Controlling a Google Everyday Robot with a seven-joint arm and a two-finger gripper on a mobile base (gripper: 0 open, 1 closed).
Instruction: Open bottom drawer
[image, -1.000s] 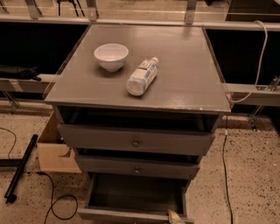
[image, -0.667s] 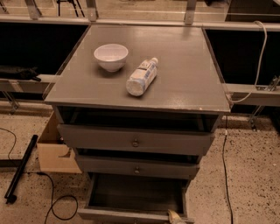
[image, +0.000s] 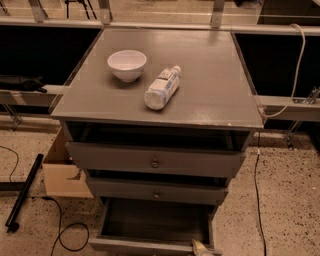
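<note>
- The grey cabinet (image: 165, 95) stood with a bowl (image: 127, 64) and a lying bottle (image: 162, 88) on its top;
- the bottom drawer (image: 155, 221), at floor level, was pulled well out, its inside showing; the task looked essentially done;
- the gripper (image: 201, 247) was at that drawer's front edge, right of centre; it was slightly open and opening; its hold could not be told.

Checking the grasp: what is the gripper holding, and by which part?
Cannot be told: the gripper sits at the front edge of the pulled-out grey wooden bottom drawer, mostly out of view.
</note>
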